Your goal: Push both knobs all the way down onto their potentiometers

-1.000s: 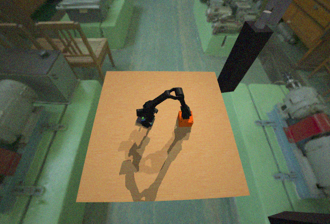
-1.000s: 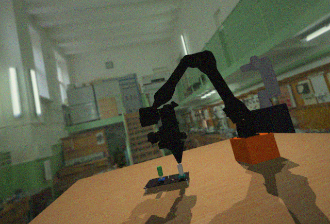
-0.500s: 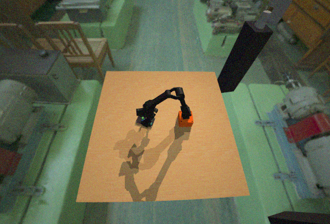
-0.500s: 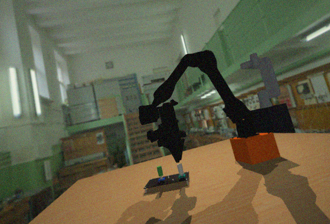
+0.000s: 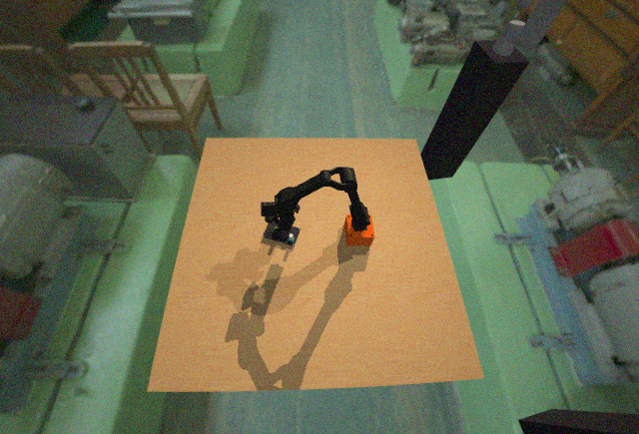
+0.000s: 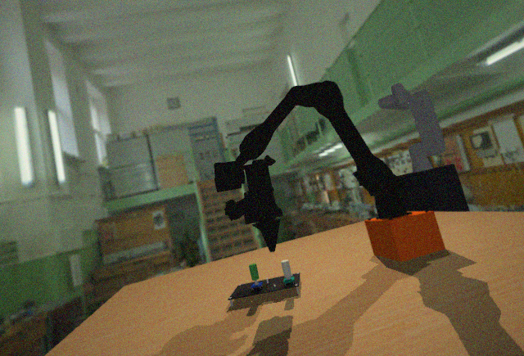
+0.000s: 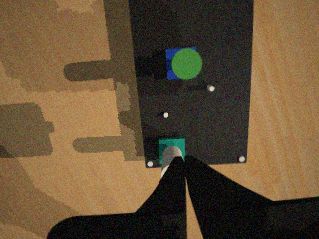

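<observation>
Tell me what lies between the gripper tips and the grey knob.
Nothing: in the exterior view the shut gripper hangs above and left of the grey knob, with only open air between them.

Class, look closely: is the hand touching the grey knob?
Apart. The exterior view shows the shut hand hanging above the board, with open background between its tip and the top of the grey knob.

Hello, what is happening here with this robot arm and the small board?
A black arm holds its shut gripper in the air above a circuit board on the wooden table. It grips nothing. The fingertips hang over the grey knob, not touching it. The green knob stands beside it. Both knobs stand tall on their shafts, apparently not pushed down.
</observation>
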